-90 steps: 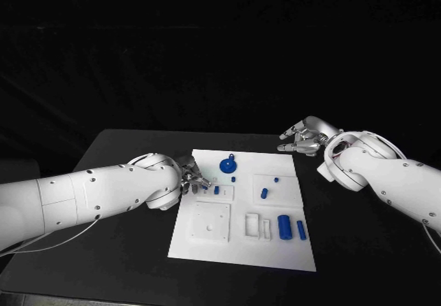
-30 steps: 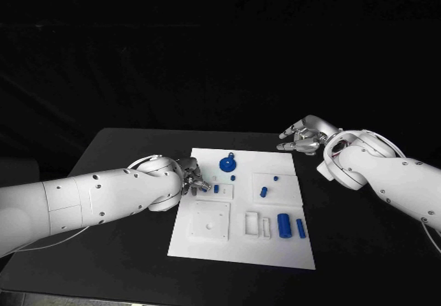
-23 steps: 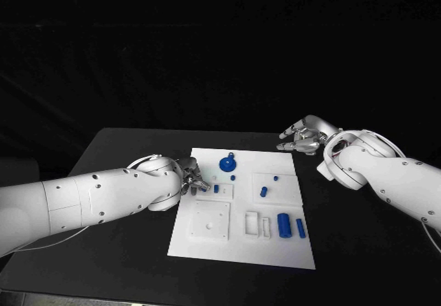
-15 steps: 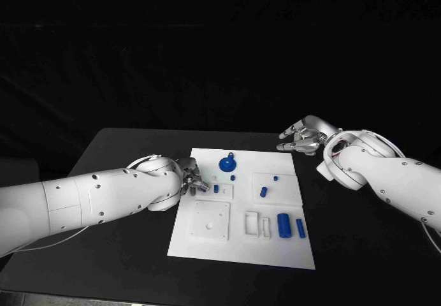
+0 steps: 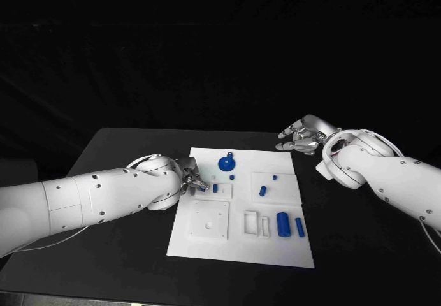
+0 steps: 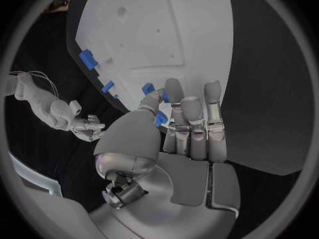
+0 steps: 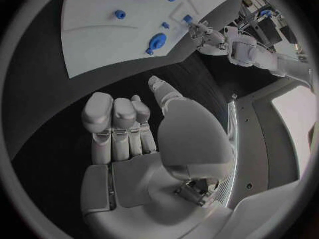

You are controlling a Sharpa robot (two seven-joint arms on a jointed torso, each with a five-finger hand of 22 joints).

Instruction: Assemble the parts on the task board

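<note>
At the task board's (image 5: 241, 242) left edge, your left hand (image 5: 192, 180) pinches a small blue part (image 6: 160, 119) between thumb and fingers, just beside a short blue peg (image 5: 215, 188). Off the far right corner, your right hand (image 5: 301, 138) hovers above the table (image 5: 110, 153), fingers curled, holding nothing.

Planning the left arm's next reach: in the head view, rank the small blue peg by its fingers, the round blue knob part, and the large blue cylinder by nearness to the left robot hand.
1. Small blue peg, just beside the left robot hand.
2. Round blue knob part, toward the task board's far edge.
3. Large blue cylinder, on the board's near right part.
</note>
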